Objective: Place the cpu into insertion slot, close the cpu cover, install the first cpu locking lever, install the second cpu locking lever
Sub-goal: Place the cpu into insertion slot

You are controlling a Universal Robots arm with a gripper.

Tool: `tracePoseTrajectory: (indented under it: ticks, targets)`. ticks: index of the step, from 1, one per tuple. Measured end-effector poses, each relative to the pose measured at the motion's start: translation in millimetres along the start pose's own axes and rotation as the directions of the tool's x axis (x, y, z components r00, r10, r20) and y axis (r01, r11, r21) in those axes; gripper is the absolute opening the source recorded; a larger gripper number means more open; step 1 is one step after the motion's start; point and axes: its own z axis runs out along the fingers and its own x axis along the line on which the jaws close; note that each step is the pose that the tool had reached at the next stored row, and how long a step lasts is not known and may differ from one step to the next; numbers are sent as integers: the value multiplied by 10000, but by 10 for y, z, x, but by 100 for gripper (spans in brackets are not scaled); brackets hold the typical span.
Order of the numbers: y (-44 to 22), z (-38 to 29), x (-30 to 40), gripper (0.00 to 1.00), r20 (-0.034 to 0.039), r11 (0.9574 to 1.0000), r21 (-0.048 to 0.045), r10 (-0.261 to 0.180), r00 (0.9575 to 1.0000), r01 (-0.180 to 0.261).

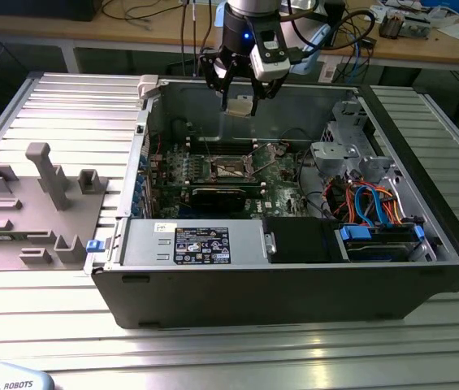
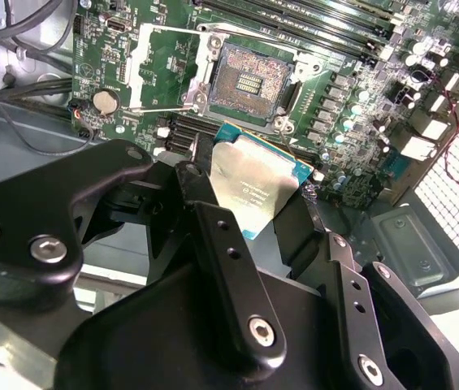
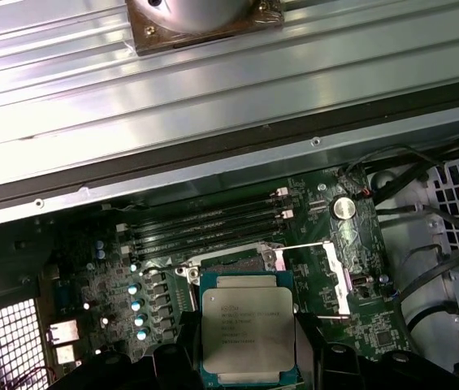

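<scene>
Exterior view, contents listed by size.

- Worktop (image 1: 50, 341): ribbed aluminium, carrying everything below.
- Computer case (image 1: 294, 296): dark, lying on its side with the side panel off. It held the items marked "in case".
- Grey fixture block (image 1: 34, 203): stood on the worktop just beside the case, toward the exterior view's left, with several upright pegs and recesses.
- Silver metal box (image 1: 140, 244), in case: sat along the near wall and bore a dark printed label (image 1: 201, 244) and a small white sticker.
- Drive cage (image 1: 375, 203), in case: sat toward the exterior view's right, with blue and orange cables.
- Motherboard (image 1: 278, 175), in case: green, lying flat on the case floor.
- Gripper (image 1: 241, 101): black, hanging over the far part of the open case, well above the motherboard.
- Cpu cover (image 2: 168, 69): a silvery frame, swung open and lying just beside the socket.
- Insertion slot (image 2: 249, 81): a dark square socket, uncovered, with nothing seated in it.
- Cpu (image 2: 253, 183): a silvery lid with small print and a green edge. The fingers (image 2: 201, 175) were clamped on two opposite edges, so the chip sat between them, held in the air apart from the insertion slot. In the first wrist view it overlapped the socket area.
- Coin cell (image 2: 105, 101): on the motherboard, near the cpu cover.
</scene>
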Motion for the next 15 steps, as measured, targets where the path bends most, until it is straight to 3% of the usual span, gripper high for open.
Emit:
tracePoseTrajectory:
  ticks: [15]
  targets:
    - [-1,12,0,54,6,10000,-2,72,10000,-72]
